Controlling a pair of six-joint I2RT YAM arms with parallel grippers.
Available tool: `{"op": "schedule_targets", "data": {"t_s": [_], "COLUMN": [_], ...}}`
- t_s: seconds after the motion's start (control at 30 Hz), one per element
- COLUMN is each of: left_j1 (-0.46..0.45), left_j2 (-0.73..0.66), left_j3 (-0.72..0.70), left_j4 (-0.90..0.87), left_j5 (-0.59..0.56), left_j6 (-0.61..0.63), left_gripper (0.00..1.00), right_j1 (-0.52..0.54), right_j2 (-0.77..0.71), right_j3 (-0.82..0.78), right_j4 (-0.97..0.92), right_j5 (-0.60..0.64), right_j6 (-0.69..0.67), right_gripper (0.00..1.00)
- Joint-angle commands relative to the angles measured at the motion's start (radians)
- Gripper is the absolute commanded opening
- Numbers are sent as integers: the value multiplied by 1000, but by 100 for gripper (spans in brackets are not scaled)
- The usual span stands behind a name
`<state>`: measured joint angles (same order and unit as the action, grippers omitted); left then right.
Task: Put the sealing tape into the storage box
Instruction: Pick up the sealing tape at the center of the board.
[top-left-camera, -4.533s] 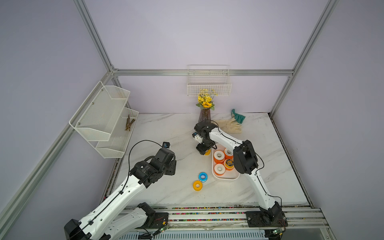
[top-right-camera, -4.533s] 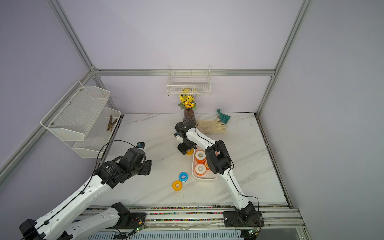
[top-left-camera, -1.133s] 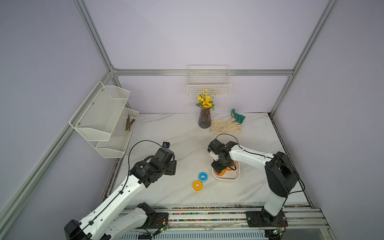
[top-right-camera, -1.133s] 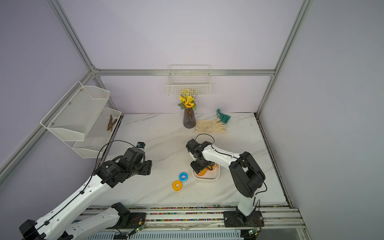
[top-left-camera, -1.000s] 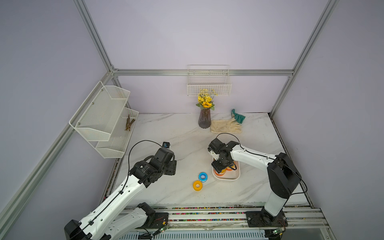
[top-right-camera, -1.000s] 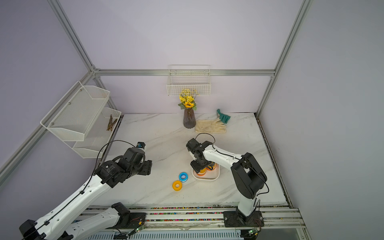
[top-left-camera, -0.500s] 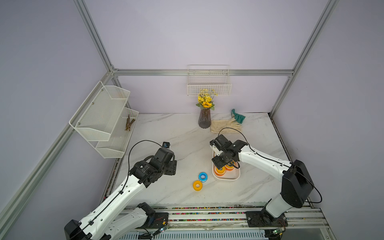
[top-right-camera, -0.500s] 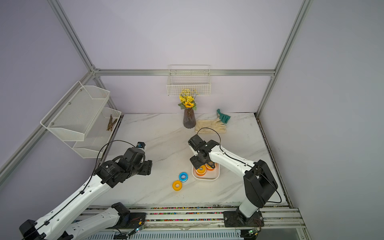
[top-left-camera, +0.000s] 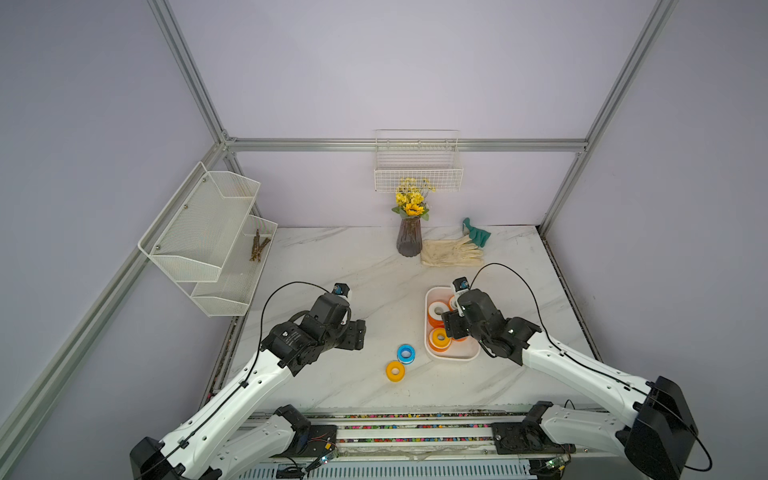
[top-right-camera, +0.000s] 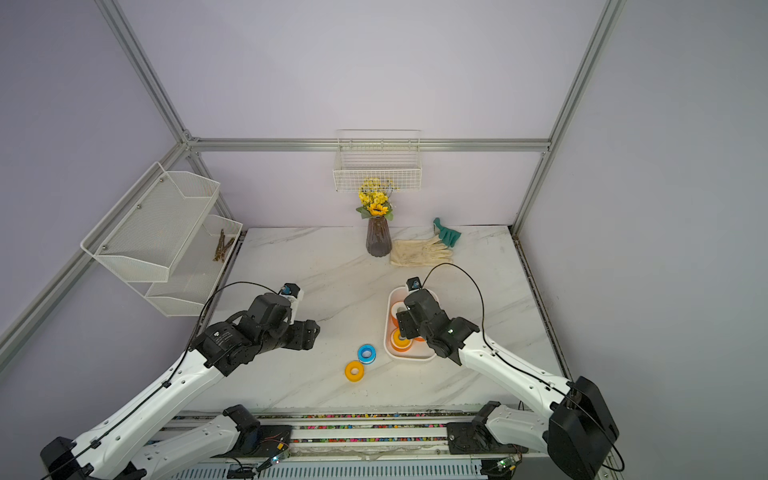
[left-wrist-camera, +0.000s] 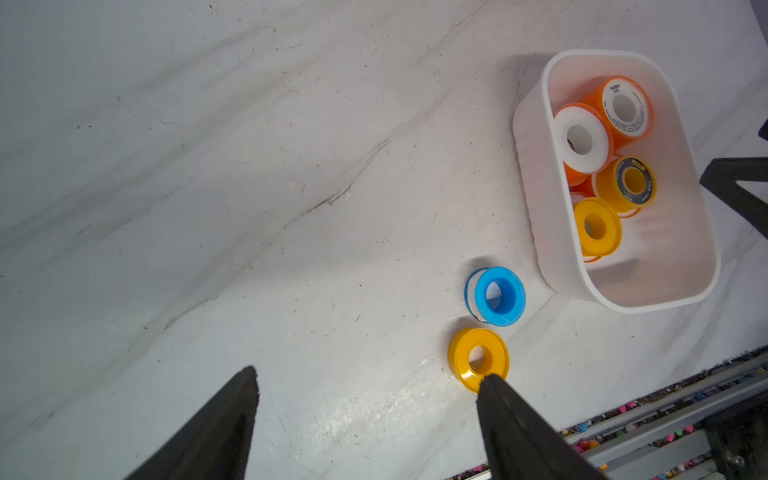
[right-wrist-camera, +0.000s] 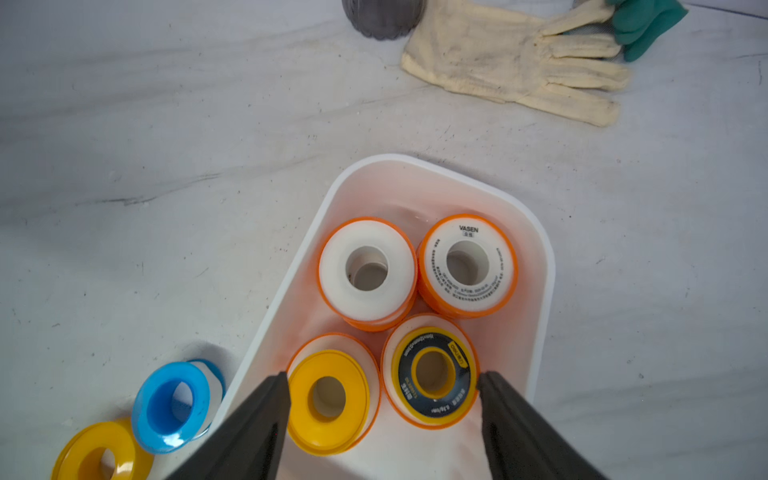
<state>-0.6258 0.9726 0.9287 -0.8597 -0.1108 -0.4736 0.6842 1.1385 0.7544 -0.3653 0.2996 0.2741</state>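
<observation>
Right wrist view: right gripper (right-wrist-camera: 382, 378) hangs over the storage box (right-wrist-camera: 390, 158), jaws spread wide, empty. Under it are four sealing tape tops: two orange-white, one yellow, one black-yellow, with orange rims beneath.
Left wrist view: left gripper (left-wrist-camera: 368, 374) is wide open and empty over bare marble (left-wrist-camera: 208, 208). One blue spool (left-wrist-camera: 480, 295) and one yellow spool (left-wrist-camera: 459, 357) lie ahead, just outside the box wall.
Both top views: the right arm hides part of the box.

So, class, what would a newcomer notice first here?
The orange spools in the white box, right of centre, stand out. A blue spool and a yellow spool lie loose on the table beside it, and yellow flowers stand at the back.
</observation>
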Motion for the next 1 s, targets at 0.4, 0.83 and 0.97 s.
{"op": "schedule_targets", "data": {"t_s": [0.4,0.83,0.97], "left_j1": [-343,-374,-375], "left_j2": [355,477,519], "left_j3": [27,-82,-85], "left_j4": [131,263,284], "left_j5": [-41,23,29], "left_j6": [-171,-228,-226], "left_gripper": [90,91,89], "right_j1": [-6,-4,-6], "right_j2": [-370,-474,-461], "right_j3": [-332,-382,-380], "right_j4": [340,393,397], "right_j5": [181,204,197], "right_j6": [41,28,30], "right_gripper": [81,81,81]}}
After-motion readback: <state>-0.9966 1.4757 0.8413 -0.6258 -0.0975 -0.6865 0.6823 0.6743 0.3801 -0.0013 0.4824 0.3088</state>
